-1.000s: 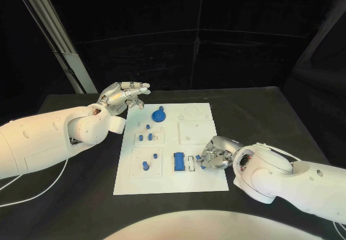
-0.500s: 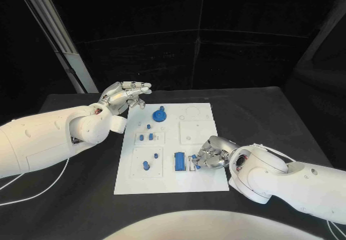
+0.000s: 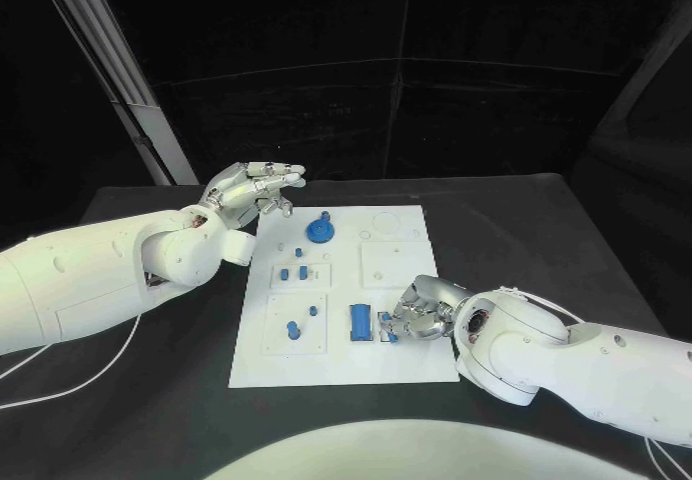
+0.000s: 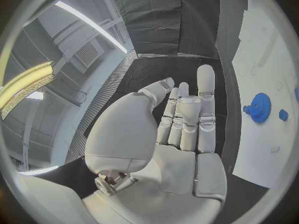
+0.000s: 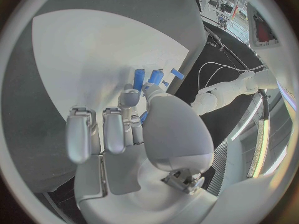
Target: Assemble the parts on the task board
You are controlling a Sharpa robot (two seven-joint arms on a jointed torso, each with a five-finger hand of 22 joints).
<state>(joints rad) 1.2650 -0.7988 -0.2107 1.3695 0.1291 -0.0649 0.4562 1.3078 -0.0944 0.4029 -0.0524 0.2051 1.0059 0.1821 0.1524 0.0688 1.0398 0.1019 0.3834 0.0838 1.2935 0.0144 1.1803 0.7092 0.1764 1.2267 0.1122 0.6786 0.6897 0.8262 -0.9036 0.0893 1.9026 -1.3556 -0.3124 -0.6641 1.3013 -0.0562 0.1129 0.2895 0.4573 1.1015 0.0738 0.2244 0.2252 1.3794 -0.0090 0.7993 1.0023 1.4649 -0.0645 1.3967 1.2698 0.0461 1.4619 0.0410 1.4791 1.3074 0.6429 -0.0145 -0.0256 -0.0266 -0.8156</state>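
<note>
While the right robot hand point(image 3: 417, 315) is pressed low over the task board point(image 3: 346, 368), a small blue part point(image 3: 385, 322) appears to be pinched at its fingertips, just beside the upright blue block point(image 3: 358, 319). Because the part is largely hidden by the fingers, a tilted seating could go unnoticed and the part could jam or slip sideways. The blue gear point(image 3: 319, 233) is seated at the board's far end. Beyond the board's far corner, the left robot hand point(image 3: 254, 190) is held empty, fingers loosely extended.
</note>
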